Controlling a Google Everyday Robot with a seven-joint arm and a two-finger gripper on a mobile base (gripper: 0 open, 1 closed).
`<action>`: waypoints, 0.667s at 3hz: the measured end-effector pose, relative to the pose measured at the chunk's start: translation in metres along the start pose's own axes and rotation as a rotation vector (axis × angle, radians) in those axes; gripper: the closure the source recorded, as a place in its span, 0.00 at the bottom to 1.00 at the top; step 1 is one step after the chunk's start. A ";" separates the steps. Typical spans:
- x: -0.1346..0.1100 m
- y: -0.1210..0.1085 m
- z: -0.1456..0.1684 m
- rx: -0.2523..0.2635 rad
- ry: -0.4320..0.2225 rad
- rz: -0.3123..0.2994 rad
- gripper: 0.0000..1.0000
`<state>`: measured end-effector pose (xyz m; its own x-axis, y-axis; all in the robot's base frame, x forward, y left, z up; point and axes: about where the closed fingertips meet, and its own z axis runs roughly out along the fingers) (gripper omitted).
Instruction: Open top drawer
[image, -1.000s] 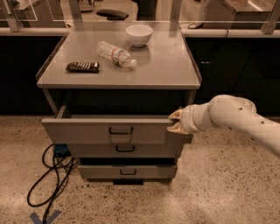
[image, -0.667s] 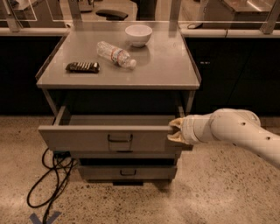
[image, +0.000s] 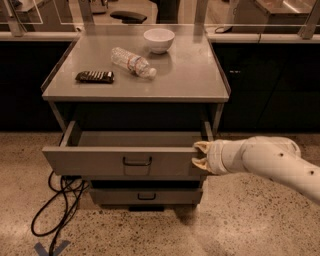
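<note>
So the top drawer (image: 100, 160) is clearly further out than a second ago. Back then it was only a little way open, and now you can see a good strip of its plain grey inside and both side walls. It sticks out of the front of the grey cabinet (image: 190, 75) toward 6 o'clock, with its small black handle (image: 137, 161) dead centre on the front panel.

The gripper (image: 200, 155) sits at the 3 o'clock end of that front panel, same spot on the drawer as before, and it has come forward along with it. Its two pale fingers (image: 201, 146) are one above the other, a moderate gap between them, tips right against the panel's end. Honestly can't tell if they're pinching anything or just hooked on. The white arm (image: 270, 160) runs off toward 4 o'clock.

The stuff on top hasn't budged: white bowl (image: 159, 40) at 12 o'clock, a clear plastic bottle (image: 133, 62) lying on its side just in front of it, and a dark flat packet (image: 95, 76) over at 10 o'clock. A lower drawer (image: 145, 196) under the open one is shut like before. Black cables (image: 57, 200) loop on the floor at 8 o'clock.
</note>
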<state>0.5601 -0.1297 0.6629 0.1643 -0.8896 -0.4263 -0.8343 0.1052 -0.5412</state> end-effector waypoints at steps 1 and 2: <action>-0.001 0.002 -0.005 0.001 0.000 0.000 1.00; -0.001 0.018 -0.010 0.001 -0.001 0.003 1.00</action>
<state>0.5397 -0.1312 0.6607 0.1626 -0.8886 -0.4289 -0.8343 0.1082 -0.5406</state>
